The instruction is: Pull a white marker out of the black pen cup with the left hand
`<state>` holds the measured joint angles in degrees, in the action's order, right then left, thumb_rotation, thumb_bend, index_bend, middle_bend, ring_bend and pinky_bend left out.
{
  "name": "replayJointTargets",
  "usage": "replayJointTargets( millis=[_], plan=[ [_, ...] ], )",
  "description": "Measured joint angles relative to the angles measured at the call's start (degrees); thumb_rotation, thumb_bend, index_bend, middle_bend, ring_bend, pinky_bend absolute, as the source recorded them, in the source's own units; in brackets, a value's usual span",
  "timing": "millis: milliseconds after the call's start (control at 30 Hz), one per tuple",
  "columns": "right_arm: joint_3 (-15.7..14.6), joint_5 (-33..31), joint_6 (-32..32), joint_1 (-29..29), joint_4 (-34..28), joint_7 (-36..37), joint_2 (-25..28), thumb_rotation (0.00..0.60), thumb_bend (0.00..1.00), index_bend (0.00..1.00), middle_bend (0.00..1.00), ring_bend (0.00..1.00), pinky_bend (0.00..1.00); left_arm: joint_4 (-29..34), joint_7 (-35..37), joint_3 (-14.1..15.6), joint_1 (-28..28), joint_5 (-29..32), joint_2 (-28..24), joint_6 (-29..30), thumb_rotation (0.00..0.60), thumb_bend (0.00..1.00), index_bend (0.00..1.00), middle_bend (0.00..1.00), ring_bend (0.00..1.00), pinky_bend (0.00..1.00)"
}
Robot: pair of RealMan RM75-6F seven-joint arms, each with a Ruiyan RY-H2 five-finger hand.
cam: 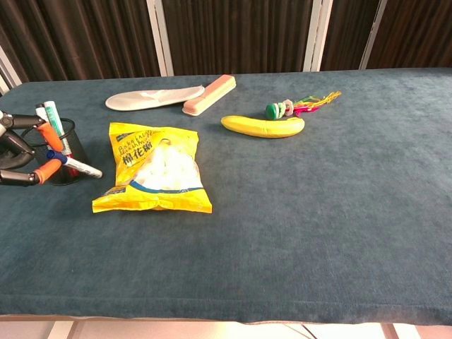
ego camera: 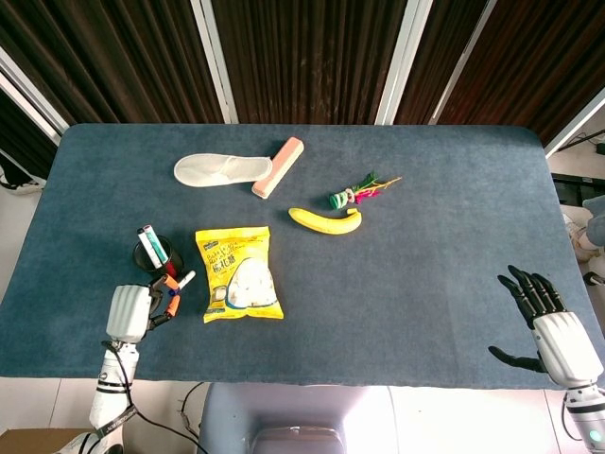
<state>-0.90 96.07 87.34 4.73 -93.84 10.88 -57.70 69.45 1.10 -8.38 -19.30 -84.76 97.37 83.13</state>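
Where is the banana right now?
The banana lies mid-table in the head view, just below the feathered toy and right of the yellow bag.

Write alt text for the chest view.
At the left edge, the left hand pinches a white marker in front of the black pen cup, which holds more markers. A yellow snack bag lies beside it on the blue table.

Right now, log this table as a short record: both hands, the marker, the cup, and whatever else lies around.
left hand: holds a white marker with a blue cap, outside the cup
right hand: open, holds nothing
pen cup: black mesh, upright, pens inside
snack bag: yellow, flat, beside the cup
further back: banana, white slipper, pink eraser
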Motion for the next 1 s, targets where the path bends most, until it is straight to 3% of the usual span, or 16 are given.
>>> replayJointTargets(
  millis=[167,367,633,833,1000],
  plan=[
    [0.0,0.0,0.0,0.0,0.0,0.0,0.0,0.600,0.19,0.09,0.00,0.00,0.07,1.3,-5.3,0.5,0.4,1.9,-0.9,-1.8,0.600,0.37,0.43,0.95,1.00,1.00],
    [0.0,0.1,0.1,0.0,0.0,0.0,0.0,0.600,0.20,0.09,0.00,0.00,0.07,3.7,-10.5,1.1,1.0,4.3,-2.5,-3.9,0.600,0.37,0.36,0.91,0.99,0.99],
    [0.0,0.0,0.0,0.1,0.0,0.0,0.0,0.600,0.19,0.09,0.00,0.00,0.07,7.4,-14.7,1.7,1.7,6.7,-5.4,-5.8,0.600,0.37,0.31,0.72,0.82,0.87],
    [0.1,0.0,0.2,0.0,0.0,0.3,0.1,0.600,0.19,0.09,0.00,0.00,0.07,10.9,-15.0,1.9,3.0,4.4,-9.8,-1.9,0.600,0.37,0.30,0.50,0.60,0.71],
    [0.2,-0.2,0.1,0.1,-0.2,0.4,0.2,0.600,0.20,0.09,0.00,0.00,0.07,14.5,-15.8,2.8,4.9,1.3,-17.6,1.7,0.600,0.37,0.30,0.36,0.39,0.39]
  ],
)
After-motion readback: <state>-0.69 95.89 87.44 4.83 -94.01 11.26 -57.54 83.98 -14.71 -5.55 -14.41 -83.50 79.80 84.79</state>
